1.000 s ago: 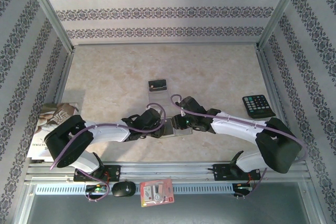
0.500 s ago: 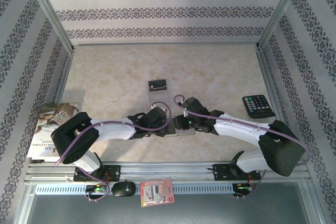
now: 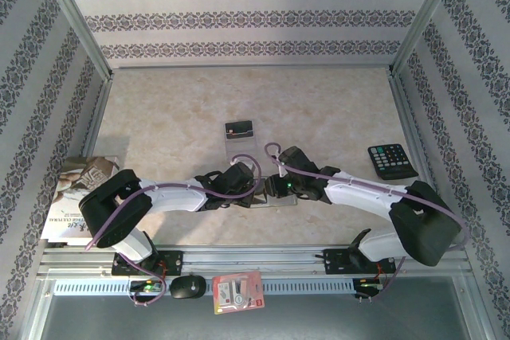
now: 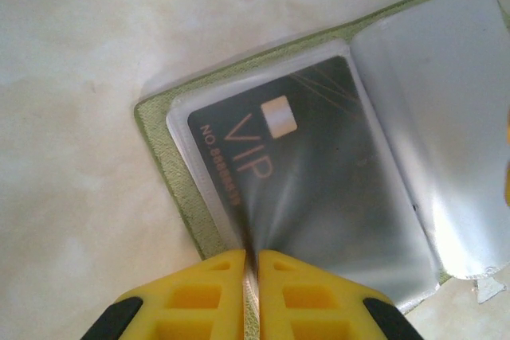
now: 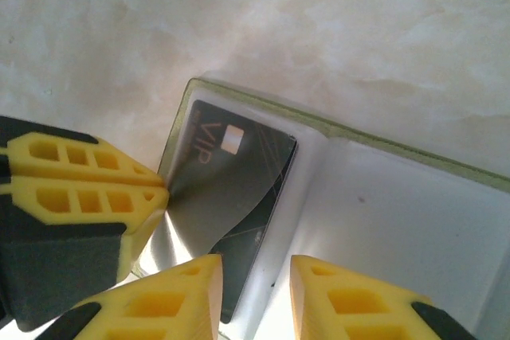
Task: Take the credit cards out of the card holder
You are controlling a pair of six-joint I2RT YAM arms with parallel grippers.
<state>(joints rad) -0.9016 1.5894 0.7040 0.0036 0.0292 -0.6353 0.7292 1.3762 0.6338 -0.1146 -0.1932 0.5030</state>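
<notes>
The olive-green card holder (image 4: 159, 141) lies open on the table between both grippers (image 3: 280, 200). A dark credit card marked VIP (image 4: 295, 173) sits in its left clear pocket (image 5: 231, 173). My left gripper (image 4: 251, 254) is shut on the holder's left edge, pinching the green cover and the pocket film, which puckers up. My right gripper (image 5: 256, 264) is open, with its fingers either side of the card's right edge; the left gripper's fingers (image 5: 88, 189) show beside it. Another blackish card (image 3: 239, 128) lies farther back, at the far end of a clear plastic sleeve.
A black calculator (image 3: 391, 160) lies at the right. A book (image 3: 80, 197) overhangs the left edge. A red-and-white packet (image 3: 237, 292) and a black oval object (image 3: 188, 287) rest on the front rail. Patterned walls close in three sides.
The left gripper slid right onto the holder's edge and closed on it. The right gripper shifted slightly right and its fingers narrowed a little.
</notes>
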